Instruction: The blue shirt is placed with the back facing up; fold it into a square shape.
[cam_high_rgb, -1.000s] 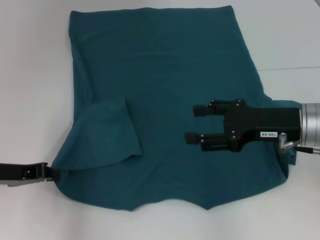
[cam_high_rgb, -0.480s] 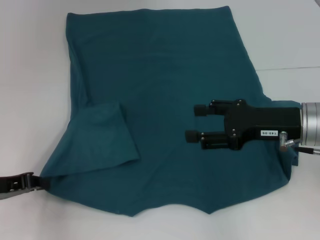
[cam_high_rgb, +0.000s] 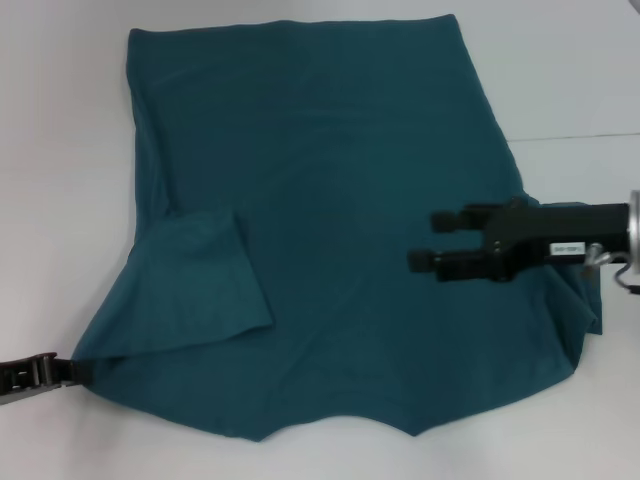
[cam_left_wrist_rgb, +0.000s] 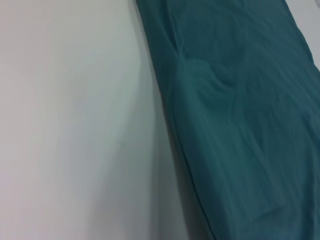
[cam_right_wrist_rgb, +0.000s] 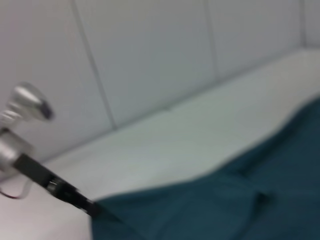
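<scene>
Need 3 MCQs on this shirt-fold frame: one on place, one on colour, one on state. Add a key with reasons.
1. Where does the left gripper hold the blue shirt?
A. far hem
B. near corner on the robot's left
C. middle of the back

2. What colour is the table?
A. white
B. black
C. wood brown

3. How is the right gripper?
A. shut on the shirt
B. open, holding nothing
C. out of view

Key: 1 B, in the head view its fingers meet the shirt's near left corner. 2 A, bare white surface shows all round the shirt. 3 B, its two fingers stand apart over the shirt's right side with no cloth between them.
</scene>
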